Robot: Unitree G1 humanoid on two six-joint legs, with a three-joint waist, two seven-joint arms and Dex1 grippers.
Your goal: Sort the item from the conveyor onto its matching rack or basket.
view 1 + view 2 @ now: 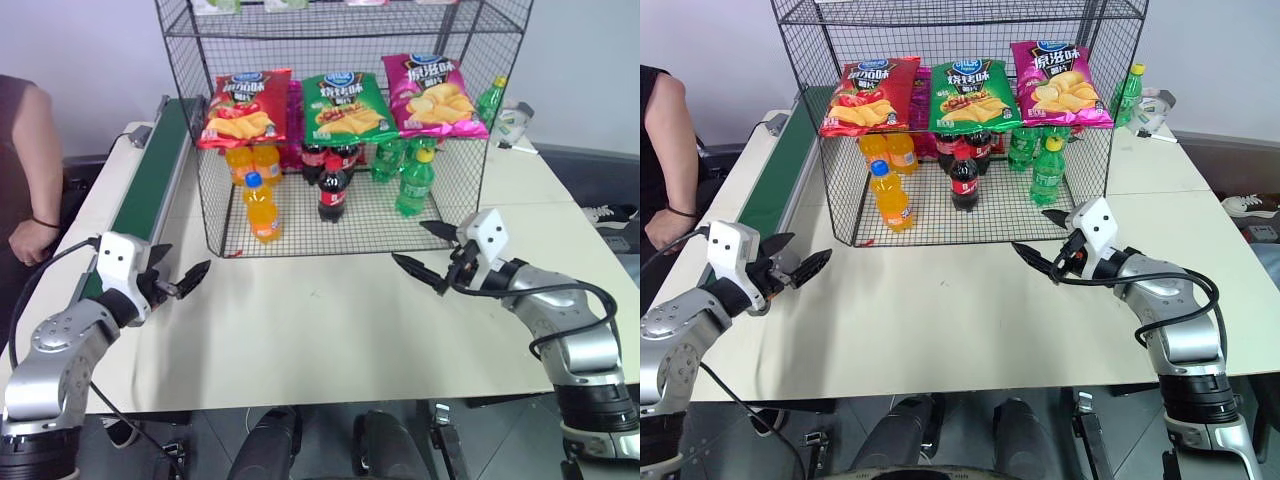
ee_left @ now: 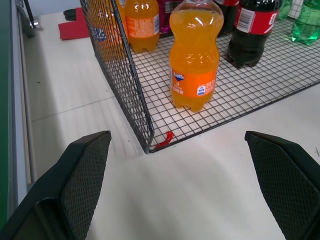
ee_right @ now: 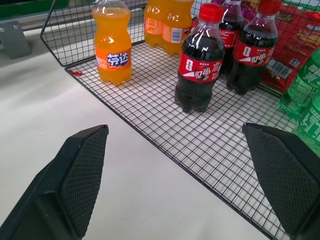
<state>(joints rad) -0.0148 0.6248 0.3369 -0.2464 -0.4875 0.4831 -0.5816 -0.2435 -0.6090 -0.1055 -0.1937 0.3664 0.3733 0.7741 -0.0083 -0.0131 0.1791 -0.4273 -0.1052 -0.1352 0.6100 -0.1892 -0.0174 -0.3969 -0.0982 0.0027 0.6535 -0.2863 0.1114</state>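
Left hand (image 1: 180,283) is seen near-left over the worktop (image 1: 320,330), fingers spread wide, nothing gripped. It points toward the near-left corner of the rack (image 1: 340,130), with bare worktop between. Right hand (image 1: 425,252) is seen near-right, also spread wide and empty, aimed left across the rack's open front edge; not touching the mesh.

A small red clip (image 2: 165,140) is fixed at the rack's near-left bottom corner.

The orange soda bottle (image 1: 261,208), blue cap, is found upright on the rack's bottom tier, near-left, just inside the front edge. It stands free, apart from both hands. More orange bottles (image 1: 254,162) are stood behind it, farther in. A cola bottle (image 1: 333,190) with red cap is set right of the orange one, near the middle of the tier, with more cola bottles (image 1: 330,155) behind. A green bottle (image 1: 414,184) with yellow cap is placed right again, other green bottles (image 1: 388,158) behind it.

Three crisp bags are hung across the tier above: red (image 1: 245,106) left, green (image 1: 346,104) centre, pink (image 1: 433,95) right.

The conveyor (image 1: 150,180) is run along the left worktop edge, near to far, left of the rack; no item is seen on the belt. A person's arm (image 1: 35,170) is seen far left, beyond the conveyor. Another green bottle (image 1: 490,100) is stood outside the rack, far right.
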